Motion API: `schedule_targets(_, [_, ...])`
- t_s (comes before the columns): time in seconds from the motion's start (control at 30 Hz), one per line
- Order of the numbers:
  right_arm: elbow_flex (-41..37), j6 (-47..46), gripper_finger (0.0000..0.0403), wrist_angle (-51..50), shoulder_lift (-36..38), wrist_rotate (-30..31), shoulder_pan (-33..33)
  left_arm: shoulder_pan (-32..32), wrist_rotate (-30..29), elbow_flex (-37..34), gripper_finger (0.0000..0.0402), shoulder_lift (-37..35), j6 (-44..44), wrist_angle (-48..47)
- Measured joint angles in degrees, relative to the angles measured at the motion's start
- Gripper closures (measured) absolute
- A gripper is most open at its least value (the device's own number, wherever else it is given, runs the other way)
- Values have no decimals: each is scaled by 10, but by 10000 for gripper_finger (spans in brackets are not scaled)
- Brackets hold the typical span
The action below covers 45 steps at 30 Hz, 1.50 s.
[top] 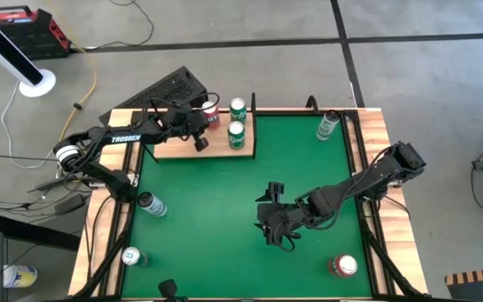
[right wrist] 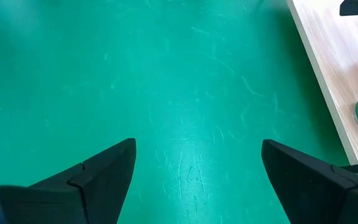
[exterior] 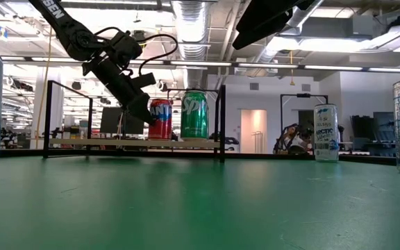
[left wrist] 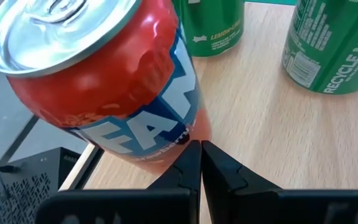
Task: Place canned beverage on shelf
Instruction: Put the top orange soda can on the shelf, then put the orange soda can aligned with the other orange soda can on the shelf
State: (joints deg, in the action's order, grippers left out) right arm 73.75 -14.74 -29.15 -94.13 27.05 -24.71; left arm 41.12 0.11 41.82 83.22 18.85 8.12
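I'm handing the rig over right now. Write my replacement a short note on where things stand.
Left gripper: jaws shut, empty, over the shelf right beside the red can.
Right gripper: jaws open, empty, over the mid-table mat.
Done: red can and two green cans stand upright on the shelf.
Left: four cans still on the mat: far right, near right, and two at the left edge.
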Motion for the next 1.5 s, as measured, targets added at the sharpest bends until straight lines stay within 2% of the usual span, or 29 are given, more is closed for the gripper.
schedule_targets(0.53, [0, -3, 33, 0, 0, 0, 0, 0, 22, 0, 401, 0, -15, 21])
schedule_targets(0.8, [0, -3, 33, -2, 0, 0, 0, -4, 160, 5, 401, 0, -46, 35])
schedule_targets(0.93, [0, -4, 33, -5, 0, 0, 0, -16, 194, 18, 401, -13, -66, 28])
schedule_targets(1.07, [0, -18, 33, -4, 0, -1, 0, -39, 206, 24, 401, -61, -75, 9])
schedule_targets(1.23, [0, -47, 33, -2, 0, -2, 1, -78, 200, 25, 401, -165, -71, -58])
schedule_targets(1.5, [0, -47, 33, 0, 0, -2, 1, -168, 143, -4, 401, -335, -76, -144])
